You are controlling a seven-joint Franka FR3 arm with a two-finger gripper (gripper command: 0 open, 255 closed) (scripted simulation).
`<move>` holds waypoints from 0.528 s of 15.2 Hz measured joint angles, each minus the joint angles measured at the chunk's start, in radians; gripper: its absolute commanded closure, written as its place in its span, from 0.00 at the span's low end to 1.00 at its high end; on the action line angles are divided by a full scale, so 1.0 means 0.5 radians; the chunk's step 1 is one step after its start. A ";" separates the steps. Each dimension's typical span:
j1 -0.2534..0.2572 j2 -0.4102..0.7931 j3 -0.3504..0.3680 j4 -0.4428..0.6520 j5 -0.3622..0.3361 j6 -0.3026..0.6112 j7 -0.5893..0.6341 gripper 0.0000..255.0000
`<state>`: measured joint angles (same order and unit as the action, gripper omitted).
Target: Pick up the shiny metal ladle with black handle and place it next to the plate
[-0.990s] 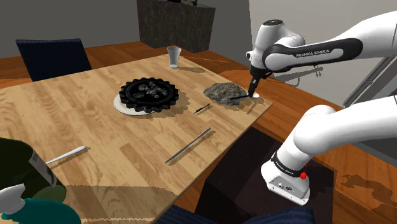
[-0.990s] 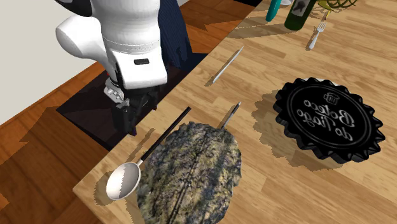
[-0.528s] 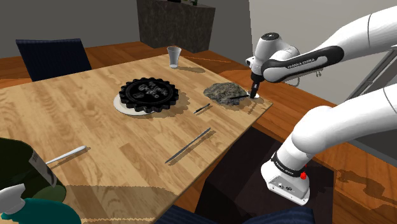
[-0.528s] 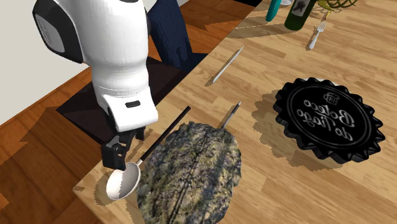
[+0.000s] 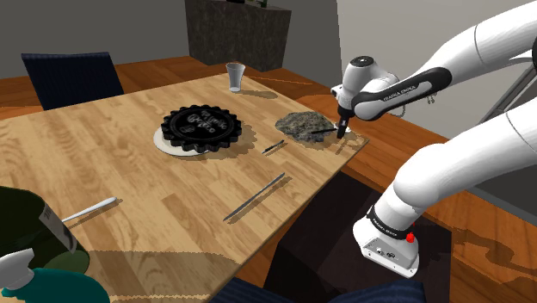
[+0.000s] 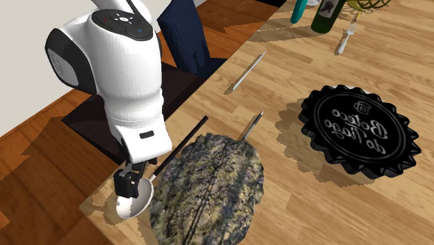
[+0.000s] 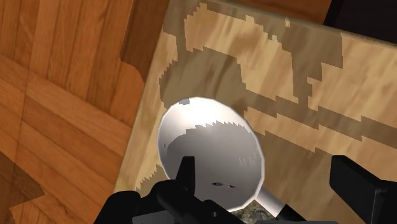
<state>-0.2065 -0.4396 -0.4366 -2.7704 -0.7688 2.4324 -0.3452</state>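
Observation:
The ladle lies at the table's corner, its shiny bowl [image 6: 139,200] beside a mottled grey-green plate [image 6: 209,188] and its thin black handle [image 6: 182,146] running along the plate's edge. My gripper [image 6: 128,189] hangs open just over the bowl, one finger at each side of it, holding nothing. In the wrist view the bowl [image 7: 210,149] sits between the left finger [image 7: 184,184] and the right finger [image 7: 356,188], closer to the left one. In the shoulder view the gripper [image 5: 342,132] stands at the ladle [image 5: 325,132] by the plate [image 5: 299,126].
A black scalloped disc [image 5: 203,127] rests on a white plate mid-table. A pen [image 5: 274,146], a knife [image 5: 255,196], a glass [image 5: 235,76] and another utensil [image 5: 89,209] lie around. The table edge [image 6: 97,198] runs right beside the ladle. A bottle [image 6: 327,14] stands far off.
The gripper has come down and across to the ladle's bowl at the table corner, staying open. The ladle has not moved.

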 measured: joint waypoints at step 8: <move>-0.002 0.016 -0.004 -0.001 -0.008 0.018 0.006 1.00</move>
<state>-0.2076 -0.4318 -0.4387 -2.7709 -0.7726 2.4414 -0.3423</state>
